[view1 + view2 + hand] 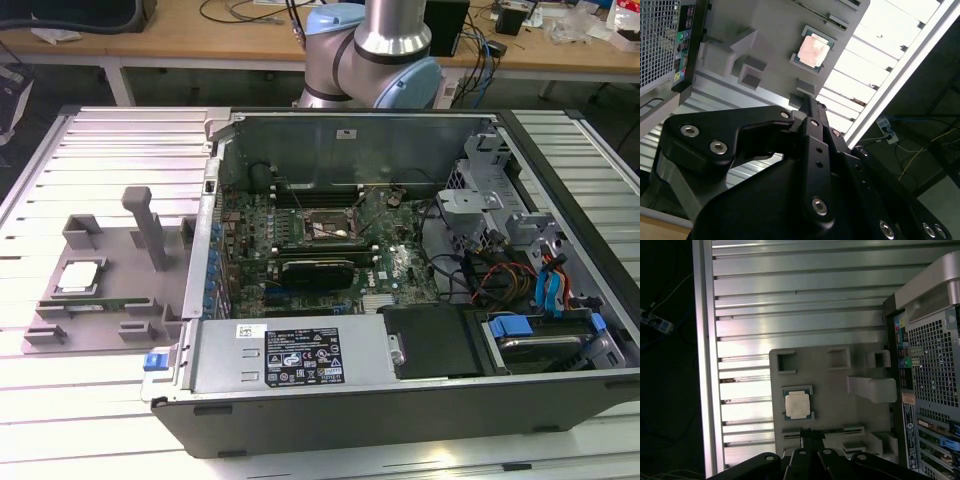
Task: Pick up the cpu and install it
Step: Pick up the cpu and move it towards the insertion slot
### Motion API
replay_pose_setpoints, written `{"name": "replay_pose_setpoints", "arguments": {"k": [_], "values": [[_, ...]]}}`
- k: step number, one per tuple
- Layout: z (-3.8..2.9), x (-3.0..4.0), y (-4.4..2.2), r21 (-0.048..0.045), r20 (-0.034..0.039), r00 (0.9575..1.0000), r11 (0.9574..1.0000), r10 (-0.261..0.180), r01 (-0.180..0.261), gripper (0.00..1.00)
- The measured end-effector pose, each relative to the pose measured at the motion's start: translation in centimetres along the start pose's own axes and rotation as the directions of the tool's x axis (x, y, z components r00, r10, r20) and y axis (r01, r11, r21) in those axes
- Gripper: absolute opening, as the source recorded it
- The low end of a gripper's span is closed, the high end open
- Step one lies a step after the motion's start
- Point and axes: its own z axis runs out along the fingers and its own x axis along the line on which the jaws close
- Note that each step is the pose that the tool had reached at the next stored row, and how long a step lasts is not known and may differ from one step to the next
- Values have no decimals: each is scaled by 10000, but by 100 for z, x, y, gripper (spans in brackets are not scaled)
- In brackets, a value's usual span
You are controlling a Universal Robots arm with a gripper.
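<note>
Silver-grey side up, the cpu (80, 277) is sitting in a square pocket of the grey holder (110, 305) on the bench (110, 150), presumably for repeatable pickup, while the gripper (810, 432) is hovering nearby, fingers (810, 117) closed and empty.

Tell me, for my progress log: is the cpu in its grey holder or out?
In. The cpu lies flat, shiny top up, in a recess of the grey holder.

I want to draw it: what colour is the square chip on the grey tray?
The cpu is shiny silver-grey, clearest in the first wrist view.
</note>
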Motion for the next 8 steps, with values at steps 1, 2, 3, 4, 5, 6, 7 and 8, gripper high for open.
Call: {"name": "replay_pose_setpoints", "arguments": {"k": [1,2,3,4,5,6,7,8], "values": [[0,1,0,0,0,10000,10000,0,0,11],[0,1,0,0,0,10000,10000,0,0,11],[0,2,0,0,0,10000,10000,0,0,11],[0,2,0,0,0,10000,10000,0,0,11],[0,3,0,-1,0,10000,10000,0,0,11],[0,4,0,-1,0,10000,10000,0,0,11],[0,4,0,0,0,10000,10000,0,0,11],[0,5,0,0,0,10000,10000,0,0,23]]}}
